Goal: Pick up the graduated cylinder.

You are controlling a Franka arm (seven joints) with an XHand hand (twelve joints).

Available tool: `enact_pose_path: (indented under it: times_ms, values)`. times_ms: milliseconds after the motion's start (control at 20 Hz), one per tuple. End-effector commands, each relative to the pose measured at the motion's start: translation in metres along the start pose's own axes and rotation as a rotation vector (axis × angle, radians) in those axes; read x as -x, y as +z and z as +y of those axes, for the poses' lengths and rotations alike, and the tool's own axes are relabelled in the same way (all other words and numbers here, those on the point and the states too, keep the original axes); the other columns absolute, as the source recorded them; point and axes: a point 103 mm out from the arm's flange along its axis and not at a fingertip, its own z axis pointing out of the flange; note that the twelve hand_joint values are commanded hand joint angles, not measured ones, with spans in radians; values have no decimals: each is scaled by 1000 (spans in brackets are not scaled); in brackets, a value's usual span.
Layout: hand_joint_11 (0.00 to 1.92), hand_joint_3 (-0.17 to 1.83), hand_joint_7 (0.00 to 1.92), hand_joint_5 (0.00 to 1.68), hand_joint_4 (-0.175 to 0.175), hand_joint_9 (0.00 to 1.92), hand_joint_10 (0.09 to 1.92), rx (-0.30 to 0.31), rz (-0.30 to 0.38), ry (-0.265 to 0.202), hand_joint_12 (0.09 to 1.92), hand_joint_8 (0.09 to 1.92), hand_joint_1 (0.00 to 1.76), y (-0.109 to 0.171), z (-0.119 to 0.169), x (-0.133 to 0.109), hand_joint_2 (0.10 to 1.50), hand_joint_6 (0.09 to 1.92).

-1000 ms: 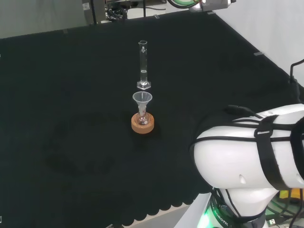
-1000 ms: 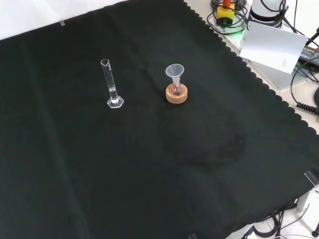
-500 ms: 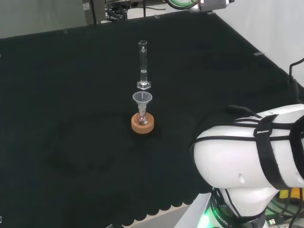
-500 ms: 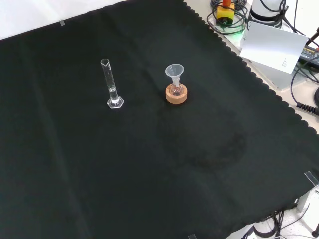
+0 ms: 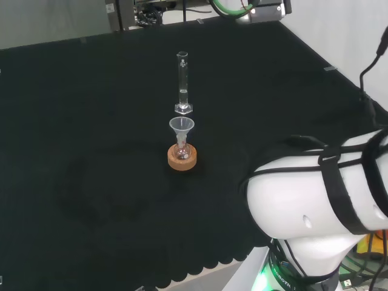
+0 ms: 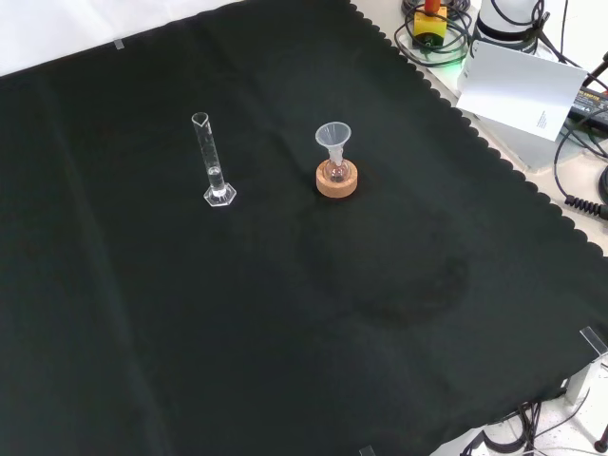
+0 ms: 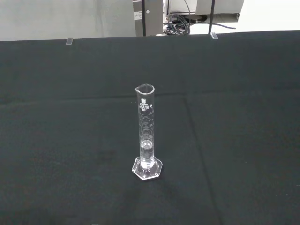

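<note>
Clear glass graduated cylinder [image 5: 182, 83] stands upright on the black cloth [image 6: 285, 332], just beside a funnel-topped flask [image 6: 333, 152] in its cork stand [image 6: 336, 180]; I cannot tell the fingers' state.

The graduated cylinder [image 7: 146, 136] bears printed scale marks; a capacity label in ml and an "A" are legible above them.

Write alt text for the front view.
A clear graduated cylinder stands upright on a black cloth, apart from a small flask with a clear funnel in its neck, sitting on a cork ring stand to its right. Cables and a white card lie beyond the cloth's scalloped edge at the view's top right.
</note>
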Motion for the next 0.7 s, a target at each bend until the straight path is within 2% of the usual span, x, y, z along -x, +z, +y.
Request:
enact_pose_path:
  times_ms: [50, 150, 250, 550, 700]
  values:
    - [25, 302, 21, 245, -7, 154, 611, 18, 66, -10, 1381, 453, 146, 46, 44, 22, 1185, 87]
    - [47, 292, 37, 252, -10, 175, 617, 5, 94, -6, 1383, 462, 181, 63, 61, 30, 1166, 87]
    - [59, 286, 47, 257, -13, 188, 619, -6, 155, -6, 1382, 467, 204, 79, 79, 37, 1154, 87]
    - [55, 265, 52, 266, -19, 200, 617, 8, 205, -47, 1379, 475, 289, 117, 133, 54, 1093, 87]
    - [54, 255, 74, 272, -22, 223, 624, 20, 264, -69, 1383, 489, 332, 138, 153, 55, 1059, 87]
